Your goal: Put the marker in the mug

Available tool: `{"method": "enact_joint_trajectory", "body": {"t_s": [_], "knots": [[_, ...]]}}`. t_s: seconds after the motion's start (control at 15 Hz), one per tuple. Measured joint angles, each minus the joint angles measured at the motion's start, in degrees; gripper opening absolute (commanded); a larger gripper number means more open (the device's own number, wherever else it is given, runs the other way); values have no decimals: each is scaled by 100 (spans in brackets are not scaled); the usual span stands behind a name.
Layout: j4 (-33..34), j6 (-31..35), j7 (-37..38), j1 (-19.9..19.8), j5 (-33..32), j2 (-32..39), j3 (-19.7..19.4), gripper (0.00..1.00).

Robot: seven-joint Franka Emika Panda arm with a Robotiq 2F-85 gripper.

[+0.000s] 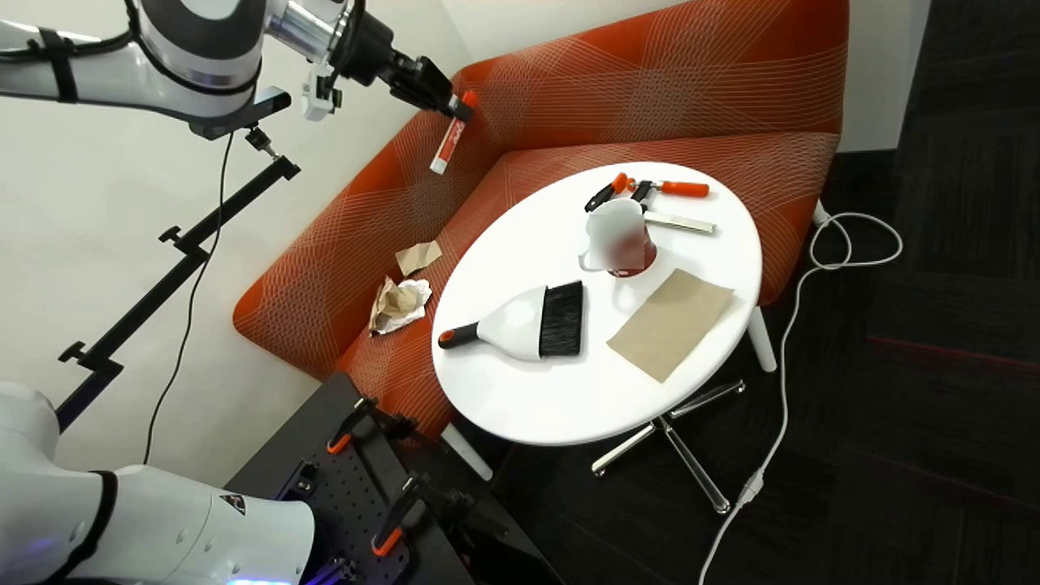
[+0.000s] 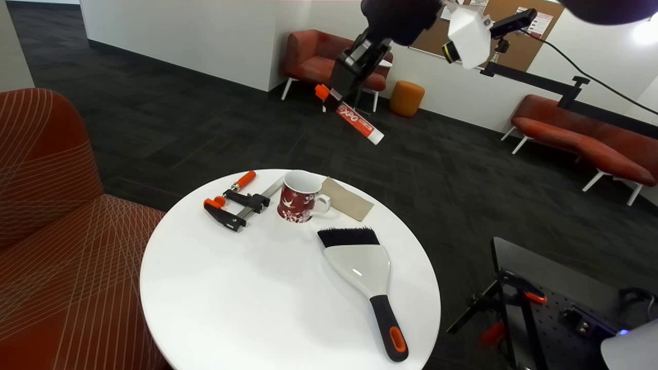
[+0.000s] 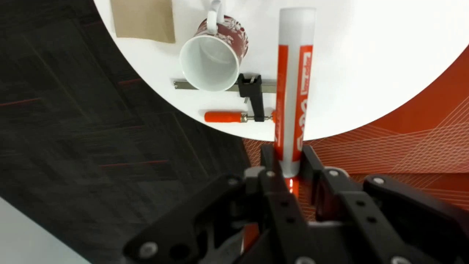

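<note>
The gripper (image 3: 290,159) is closed around the marker (image 3: 295,95) near its orange-red cap, a finger on either side as the wrist view shows it, the white end free. I see the marker tilted in mid-air, well apart from the desk (image 2: 221,288) and the mug (image 3: 210,64). In an exterior view I can read EXPO on the marker (image 2: 358,122), its white tip toward four o'clock; in an exterior view the marker (image 1: 452,142) leans with that tip toward seven, the lettering too small for me.

The mug stands upright on the desk. In an exterior view the mug (image 2: 295,203) gives me its dark red side with a white bird, handle between three and four o'clock; in an exterior view a pale blur lies over most of the mug (image 1: 619,237). The wrist view looks down into its white mouth, at ten o'clock from the marker, with the clamp (image 3: 252,90) toward five from the mug.

The brush (image 2: 362,267) shows in both exterior views, the brown paper (image 3: 143,20) in all three. In an exterior view I spot crumpled paper (image 1: 398,302) on the red sofa (image 1: 674,89); in an exterior view, an orange stool (image 2: 407,97).
</note>
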Motion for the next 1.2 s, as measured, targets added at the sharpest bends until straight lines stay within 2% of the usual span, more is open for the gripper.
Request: {"method": "enact_joint_trajectory", "body": {"t_s": [0.33, 0.6, 0.93, 1.2], "knots": [[300, 29, 2334, -7, -1864, 260, -296, 6], [738, -320, 4145, 8, -3032, 625, -413, 5], [1144, -1050, 6345, 206, -3939, 1162, -415, 5], [1319, -1713, 7693, 425, -4430, 1531, -396, 6]]}}
